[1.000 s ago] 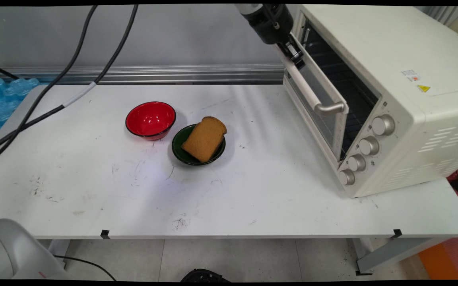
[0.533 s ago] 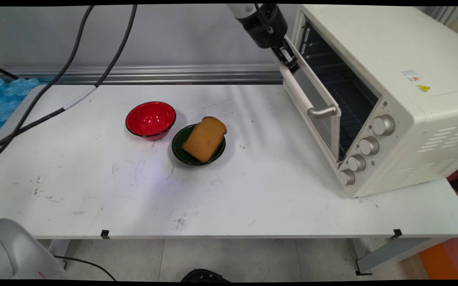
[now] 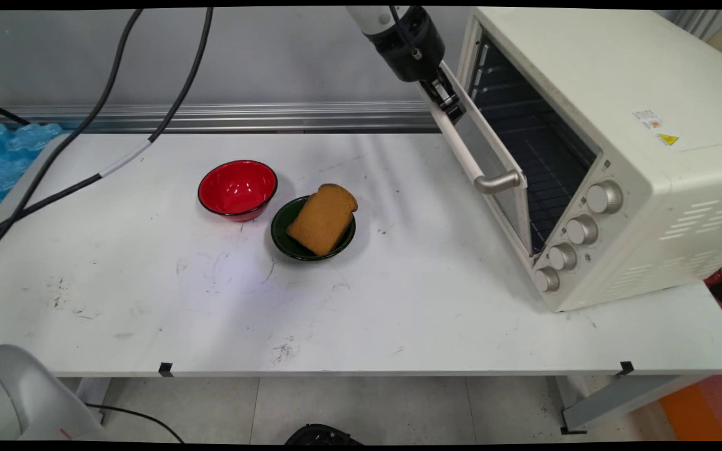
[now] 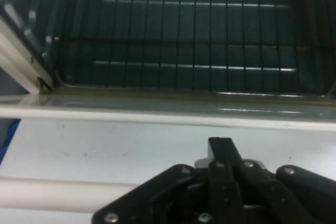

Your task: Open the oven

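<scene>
Cream oven (image 3: 618, 150) 1 | bowls 2 | bread slice (image 3: 322, 219) 1 | hand (image 3: 445, 100) at door handle (image 3: 470, 156)

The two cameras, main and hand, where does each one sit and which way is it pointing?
Main view: fixed above the table's near side, looking down across it at the wall; shows the arm's black wrist and gripper at the toaster oven's door handle, with a bread slice in a dark green bowl.
Hand view: on the hand, looking along the gripper into the oven; its black linkage fills the bottom.
Shared: the door handle, the oven's wire rack.
</scene>
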Robot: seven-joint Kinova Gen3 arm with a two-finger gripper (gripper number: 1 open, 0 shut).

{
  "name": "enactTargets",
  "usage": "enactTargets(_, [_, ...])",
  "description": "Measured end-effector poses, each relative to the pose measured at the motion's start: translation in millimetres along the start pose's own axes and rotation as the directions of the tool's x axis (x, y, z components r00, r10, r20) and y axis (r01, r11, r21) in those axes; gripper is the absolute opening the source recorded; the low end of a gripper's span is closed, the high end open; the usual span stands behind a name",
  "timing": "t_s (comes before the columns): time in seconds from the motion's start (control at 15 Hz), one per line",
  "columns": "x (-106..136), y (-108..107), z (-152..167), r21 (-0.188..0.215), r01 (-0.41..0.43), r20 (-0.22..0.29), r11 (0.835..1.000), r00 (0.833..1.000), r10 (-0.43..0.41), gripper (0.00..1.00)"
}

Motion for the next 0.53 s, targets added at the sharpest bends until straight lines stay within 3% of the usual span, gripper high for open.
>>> enactTargets(0.53, [-7.6, -0.3, 1.0, -0.003, -0.008, 0.011, 1.000, 1.000, 0.008, 0.00])
